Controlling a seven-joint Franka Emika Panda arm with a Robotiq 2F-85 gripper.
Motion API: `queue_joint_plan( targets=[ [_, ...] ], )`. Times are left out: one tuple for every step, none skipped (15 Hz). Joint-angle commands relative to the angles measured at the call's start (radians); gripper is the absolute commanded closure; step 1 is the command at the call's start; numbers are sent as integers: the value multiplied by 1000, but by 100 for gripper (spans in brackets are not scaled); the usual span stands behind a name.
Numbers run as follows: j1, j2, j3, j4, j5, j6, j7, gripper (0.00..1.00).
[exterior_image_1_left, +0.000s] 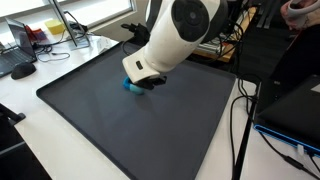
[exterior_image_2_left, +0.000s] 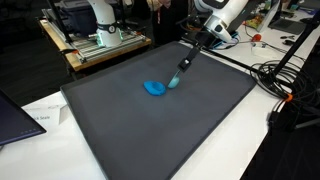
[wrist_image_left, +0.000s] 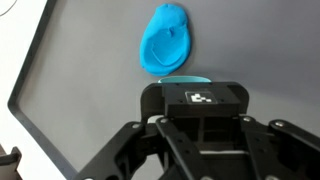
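The only label in sight is a small white tag (wrist_image_left: 203, 98) printed with a black square pattern. It sits on the black housing (wrist_image_left: 165, 100) just behind the fingers (exterior_image_2_left: 184, 66) in the wrist view and carries no letters. A sheet of paper (exterior_image_2_left: 41, 118) at the worktop (exterior_image_2_left: 45, 150) edge in an exterior view has print too small to read.

There is one dark mat (exterior_image_1_left: 130, 130), and it covers most of the white worktop. One small thing lies on the mat, a blue object (exterior_image_2_left: 154, 88), and the fingers hold one teal piece (exterior_image_2_left: 173, 82) above the mat. The blue object is a flat oval with raised ridges, and it lies towards the far middle of the mat. The teal piece is off the mat, right at the tip of the fingers. In the wrist view only a thin teal sliver (wrist_image_left: 185, 78) shows above the housing, with the blue object (wrist_image_left: 165, 38) a little beyond it.

One white arm (exterior_image_1_left: 180, 35) leans down over the mat. The fingers come in slanted, and their tips meet the teal piece. The housing hides the tips from the wrist camera and both exterior views are coarse, but the fingers are clenched on the piece.

Off the mat there are:
- one mouse (exterior_image_1_left: 22, 70) on the worktop
- one bundle of cables (exterior_image_2_left: 283, 80) hanging past the edge
- one second white robot (exterior_image_2_left: 100, 20) on a wooden bench behind
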Motion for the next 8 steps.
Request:
queue_joint_plan(
  targets=[
    [-43,-11,-5,12,90,36,-81,78],
    [-55,-17,-8,10,111,45,-100,78],
    [-69,-24,-9,5,130,62,-122,78],
    [-83,-30,-13,0,149,79,-142,78],
    [-95,-36,-15,-4,166,90,-164,78],
    [-109,-44,-16,-11,183,109,-186,78],
    [-122,-50,-18,-18,197,125,-210,78],
    [-136,-57,-17,-26,212,145,-238,78]
  ],
)
